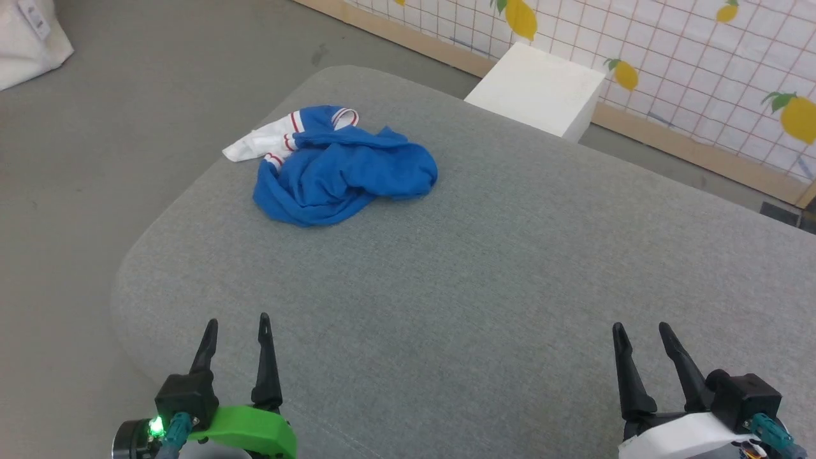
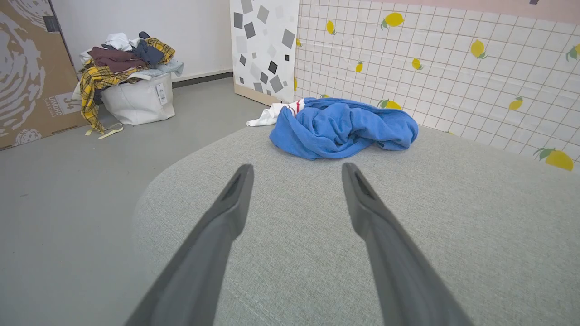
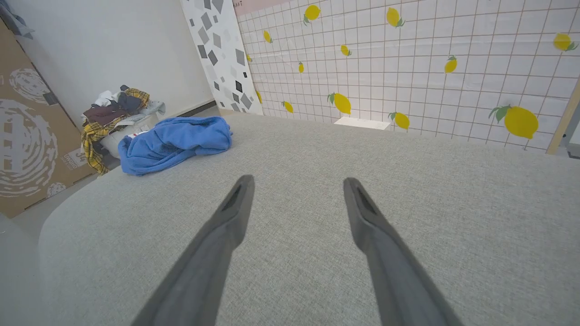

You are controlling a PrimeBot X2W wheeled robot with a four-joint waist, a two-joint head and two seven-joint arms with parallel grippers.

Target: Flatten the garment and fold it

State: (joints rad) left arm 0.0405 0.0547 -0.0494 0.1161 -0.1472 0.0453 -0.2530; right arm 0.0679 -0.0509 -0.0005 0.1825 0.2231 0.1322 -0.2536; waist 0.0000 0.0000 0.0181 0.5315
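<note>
Garment: the garment (image 1: 347,172) is a bright blue soft T-shirt with a white sleeve and thin red stripes. It lies bunched in a heap, upper left of centre in the head view. The white sleeve pokes out toward frame left.
Support: we see the heap resting on the rounded grey fabric-covered pad (image 1: 510,287), close to the pad's upper-left edge in frame.
Left gripper: the left gripper (image 1: 238,319) has dark long fingers and a green wrist shell and sits lower left in the head view. Its jaws stand apart with nothing between them, well apart from the garment. In the left wrist view the heap sits upper centre, beyond the fingertips.
Right gripper: the right gripper (image 1: 641,326) has dark fingers and a white wrist shell and sits lower right. Its jaws also stand apart and empty, over bare pad. In its wrist view the heap is upper left.
Done so far: nothing we can see – no edge spread, no fold made.
Left to do: we judge all of it remains – reach the heap, pull it open flat, then fold.
Stage: we read this as the very start, before any contact.
Background: a white rectangular block (image 1: 539,89) is at upper centre-right, and a white bag of mixed clothes (image 2: 136,97) is on the floor, upper left of the left wrist view.
</note>
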